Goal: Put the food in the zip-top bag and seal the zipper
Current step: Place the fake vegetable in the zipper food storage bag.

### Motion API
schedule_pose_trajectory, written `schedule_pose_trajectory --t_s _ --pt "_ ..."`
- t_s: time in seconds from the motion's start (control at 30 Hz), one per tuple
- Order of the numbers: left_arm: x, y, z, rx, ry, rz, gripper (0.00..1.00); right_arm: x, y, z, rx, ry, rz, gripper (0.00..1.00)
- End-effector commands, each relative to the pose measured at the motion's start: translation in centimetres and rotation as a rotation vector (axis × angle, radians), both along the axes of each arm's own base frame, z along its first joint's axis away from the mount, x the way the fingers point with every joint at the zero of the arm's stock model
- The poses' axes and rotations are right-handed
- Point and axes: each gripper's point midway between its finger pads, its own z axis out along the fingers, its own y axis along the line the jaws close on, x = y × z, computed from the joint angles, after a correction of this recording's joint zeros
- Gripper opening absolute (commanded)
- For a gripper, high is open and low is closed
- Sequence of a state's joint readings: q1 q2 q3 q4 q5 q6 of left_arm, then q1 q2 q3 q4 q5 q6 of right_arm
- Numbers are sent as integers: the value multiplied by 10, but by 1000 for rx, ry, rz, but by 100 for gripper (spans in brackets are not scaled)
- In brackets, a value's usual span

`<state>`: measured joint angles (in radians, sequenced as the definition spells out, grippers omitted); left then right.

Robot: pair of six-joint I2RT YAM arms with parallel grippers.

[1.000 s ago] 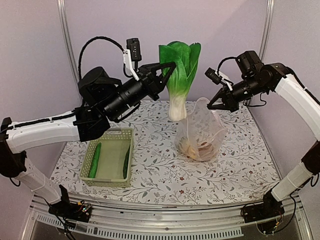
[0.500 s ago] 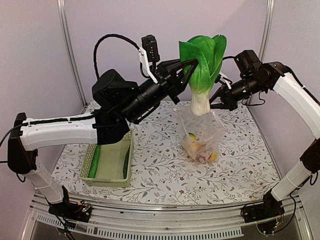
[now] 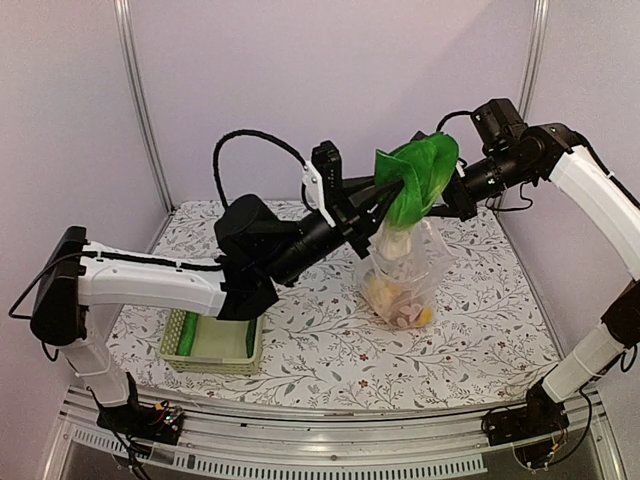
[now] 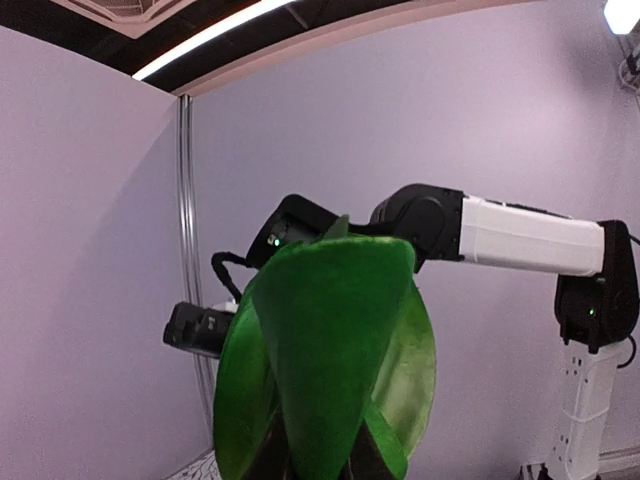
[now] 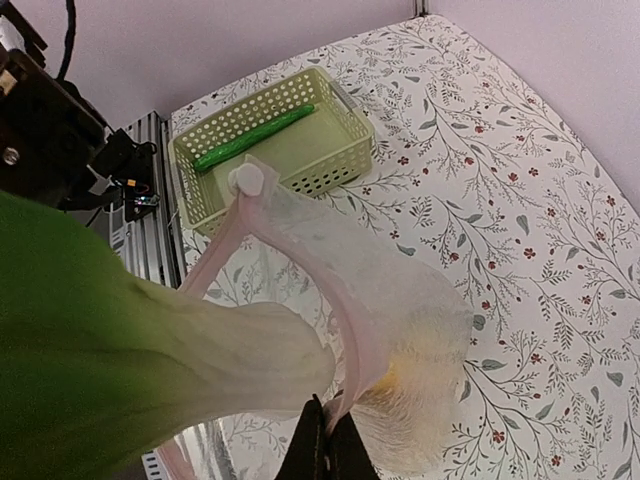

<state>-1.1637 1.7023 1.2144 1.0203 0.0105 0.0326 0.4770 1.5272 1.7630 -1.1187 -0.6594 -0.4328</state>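
My left gripper (image 3: 392,190) is shut on the green-white bok choy (image 3: 412,192) and holds it upright, its white stem down in the mouth of the clear zip-top bag (image 3: 410,278). In the left wrist view the bok choy leaves (image 4: 330,350) fill the centre. My right gripper (image 5: 330,432) is shut on the bag's pinkish zipper strip (image 5: 352,330) and holds the mouth open; the bok choy stem (image 5: 230,350) lies inside the loop. Yellow and orange food pieces (image 3: 400,300) lie in the bag's bottom. A long green cucumber (image 5: 255,138) lies in the basket.
The pale green slotted basket (image 3: 210,345) stands at the front left of the flowered table, partly hidden by my left arm; it shows in the right wrist view (image 5: 330,160) too. Metal rails run along the table's near edge (image 3: 330,440).
My left gripper has carried the bok choy right and down, from beside the bag to its stem inside the bag's mouth. The right gripper has kept hold of the zipper edge.
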Motion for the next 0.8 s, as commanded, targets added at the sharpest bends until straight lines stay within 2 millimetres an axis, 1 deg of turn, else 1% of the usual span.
schedule_pose_trajectory --t_s 0.0,0.03,0.1,0.13,0.17,0.2,0.27,0.37,0.43,0.5,0.57,0.6,0.63,0.7,0.77 --pt "14 -1 -39 17 -48 106 1 -4 -4 23 31 -59 -14 0" --pt "20 1 -47 25 -25 138 9 -3 -5 24 32 -62 -18 0" --pt "32 7 -60 38 19 201 42 -1 -7 26 34 -67 -26 0" --pt "34 10 -63 42 28 224 54 0 -9 27 34 -70 -31 0" --pt "34 14 -63 46 29 233 62 1 -10 27 34 -74 -36 0" --pt "32 17 -57 41 28 232 68 3 -10 27 32 -75 -41 0" --pt "27 20 -43 46 24 219 73 7 -12 26 27 -77 -57 0" --pt "15 26 -14 38 18 193 82 13 -12 23 25 -68 -73 0" --pt "6 26 0 53 16 167 83 16 -11 21 23 -61 -76 0" --pt "4 21 4 123 42 161 81 18 -10 20 22 -60 -77 0" --pt "7 15 -3 234 112 173 77 20 -10 20 20 -57 -77 0" --pt "13 16 -9 276 175 194 75 21 -10 20 19 -59 -78 0" --pt "24 22 -16 309 253 251 71 22 -9 22 21 -69 -78 0" --pt "46 43 -30 294 463 375 56 26 -9 27 24 -88 -85 0" --pt "52 55 -51 285 606 419 35 31 -8 30 28 -109 -96 0"
